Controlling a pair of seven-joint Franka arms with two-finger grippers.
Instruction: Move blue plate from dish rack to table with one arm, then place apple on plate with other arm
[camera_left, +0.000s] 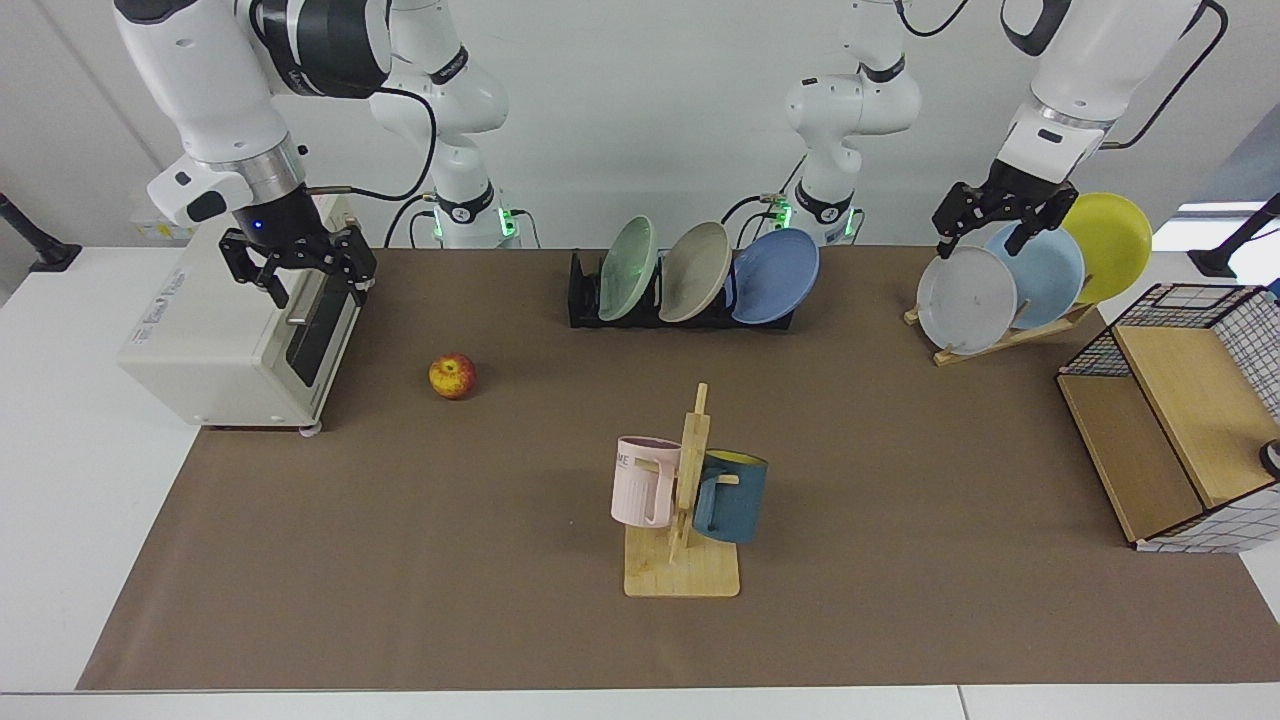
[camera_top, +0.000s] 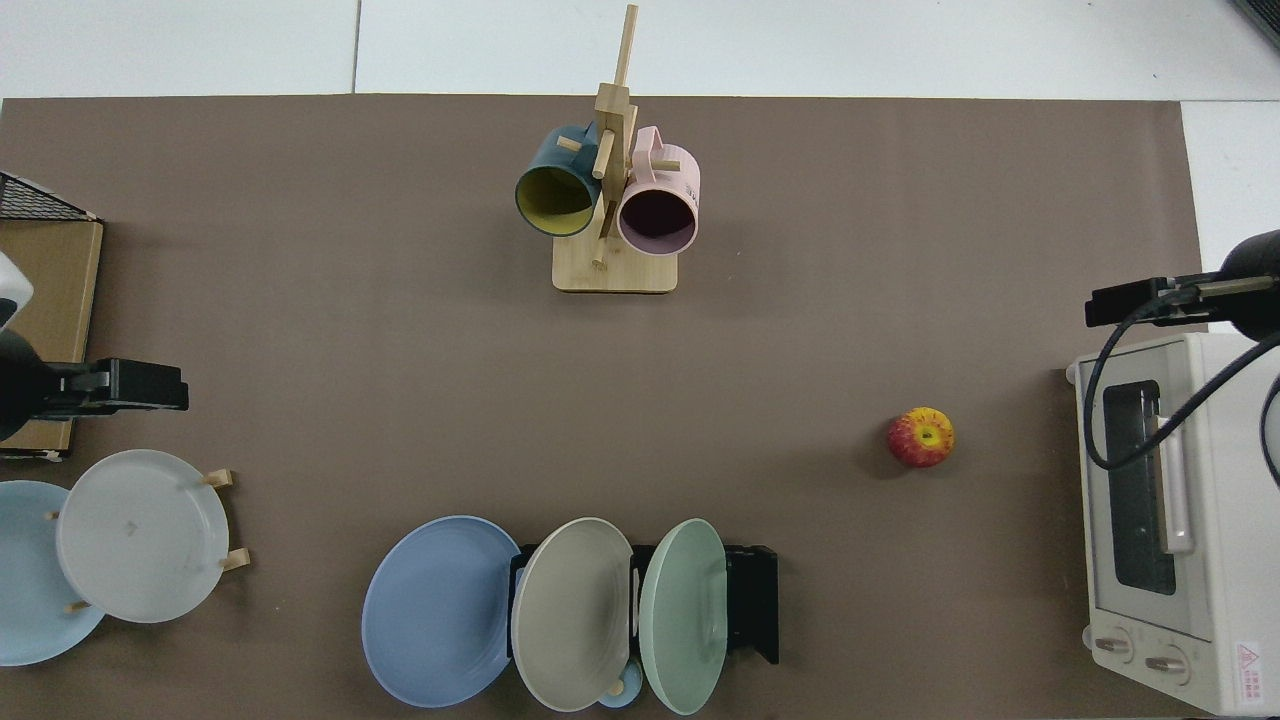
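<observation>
— Right, blue plate leans in the dish rack at the worktop's back edge.
— Apple loose; left end effector and right end effector both spread, empty.

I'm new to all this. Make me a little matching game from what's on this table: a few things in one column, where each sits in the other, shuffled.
Things:
1. round periwinkle-blue plate
2. small red-and-yellow apple
3. pale pink mug
4. round yellow plate

Places:
A. hanging on the wooden mug tree
B. in the slanted wooden plate stand
C. in the low black dish rack
D. lying on the brown table mat

Pairs: 1-C, 2-D, 3-A, 4-B
</observation>
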